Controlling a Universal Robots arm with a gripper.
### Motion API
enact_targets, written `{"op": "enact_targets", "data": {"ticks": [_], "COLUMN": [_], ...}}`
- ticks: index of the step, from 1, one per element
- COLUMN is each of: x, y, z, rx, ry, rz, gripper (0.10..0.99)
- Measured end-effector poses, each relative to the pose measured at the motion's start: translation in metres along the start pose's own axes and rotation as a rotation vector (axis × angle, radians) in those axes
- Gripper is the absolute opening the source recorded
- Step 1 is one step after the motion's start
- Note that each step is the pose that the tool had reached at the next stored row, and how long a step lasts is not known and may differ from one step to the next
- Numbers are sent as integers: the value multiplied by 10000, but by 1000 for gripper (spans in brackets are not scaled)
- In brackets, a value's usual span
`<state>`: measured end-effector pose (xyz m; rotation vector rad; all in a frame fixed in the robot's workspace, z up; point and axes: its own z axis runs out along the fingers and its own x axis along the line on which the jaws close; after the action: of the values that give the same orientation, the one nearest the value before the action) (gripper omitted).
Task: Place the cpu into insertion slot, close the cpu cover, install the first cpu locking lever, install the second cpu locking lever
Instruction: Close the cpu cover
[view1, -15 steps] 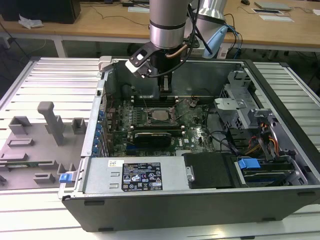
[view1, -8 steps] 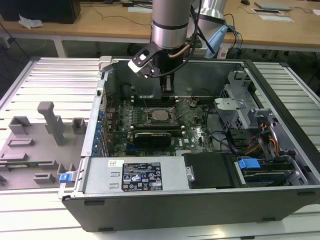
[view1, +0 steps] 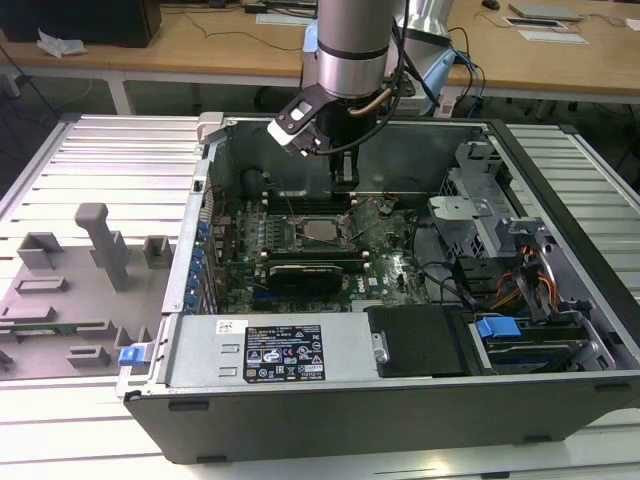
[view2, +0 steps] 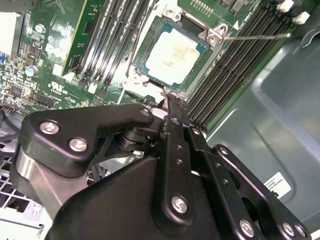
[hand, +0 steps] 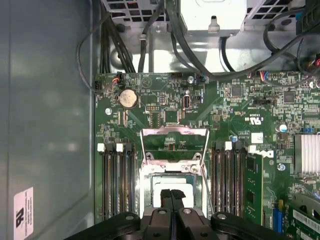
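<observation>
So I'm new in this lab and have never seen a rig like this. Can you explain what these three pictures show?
The big grey tube is a robot arm reaching down into an open computer case that lies on a slatted metal table. That picture comes from a camera off the arm. The other two come from cameras riding near its wrist, looking past the black gripper at the green motherboard. The cpu, a pale square chip, lies in the insertion slot, with the shut gripper close above it, holding nothing I can see. The cpu cover, a silvery frame, looks flipped open beyond the chip.
</observation>
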<state>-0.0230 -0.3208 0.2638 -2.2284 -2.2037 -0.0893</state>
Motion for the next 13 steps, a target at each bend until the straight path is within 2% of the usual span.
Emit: {"op": "enact_targets", "data": {"ticks": [4,7,13], "x": [0,1,2], "y": [52,134,218], "z": [2,5,8], "rx": [0,0,1], "ry": [0,1,0], "rz": [0,0,0], "gripper": [106,106,106]}}
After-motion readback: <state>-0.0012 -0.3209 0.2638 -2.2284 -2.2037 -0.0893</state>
